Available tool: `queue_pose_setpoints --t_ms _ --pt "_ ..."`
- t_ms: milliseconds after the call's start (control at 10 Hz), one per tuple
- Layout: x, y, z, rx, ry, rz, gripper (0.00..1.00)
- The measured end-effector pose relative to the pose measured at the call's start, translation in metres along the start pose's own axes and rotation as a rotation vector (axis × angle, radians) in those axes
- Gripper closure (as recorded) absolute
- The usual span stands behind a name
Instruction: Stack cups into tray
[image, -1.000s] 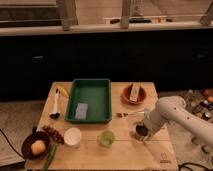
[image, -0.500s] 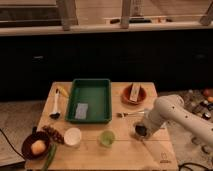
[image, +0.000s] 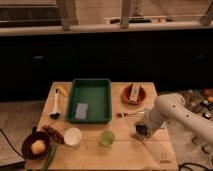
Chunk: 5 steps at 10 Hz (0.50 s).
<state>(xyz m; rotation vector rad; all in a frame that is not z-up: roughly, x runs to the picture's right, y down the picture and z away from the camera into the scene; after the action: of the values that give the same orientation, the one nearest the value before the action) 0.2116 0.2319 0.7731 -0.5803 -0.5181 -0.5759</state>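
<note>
The bench (image: 125, 156) carries the dark green tray (image: 91, 81) at its far centre, with a small grey-blue item (image: 81, 111) lying flat in its near left part. No cup is in the tray. The white cup (image: 73, 136) stands upright near the front of the bench, just near-left of the tray. The translucent green cup (image: 107, 138) stands upright to its right, apart from it. The end effector (image: 141, 131) is a little above the bench surface right of the green cup, at the tip of the white arm (image: 172, 107) that enters from the right. Whether it is spread or pressed together cannot be told. A dark shape sits at it; whether that is a cup cannot be told. The orange-brown bowl (image: 133, 95) sits right of the tray. The dark brown bowl (image: 35, 146) holds a yellow fruit (image: 38, 146) at the near left corner.
</note>
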Motion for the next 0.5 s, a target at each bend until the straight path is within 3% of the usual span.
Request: queue_pose_setpoints --t_ms 500 --pt "-0.004 -0.0083 -0.0127 0.0 -0.02 -0.042 1.0"
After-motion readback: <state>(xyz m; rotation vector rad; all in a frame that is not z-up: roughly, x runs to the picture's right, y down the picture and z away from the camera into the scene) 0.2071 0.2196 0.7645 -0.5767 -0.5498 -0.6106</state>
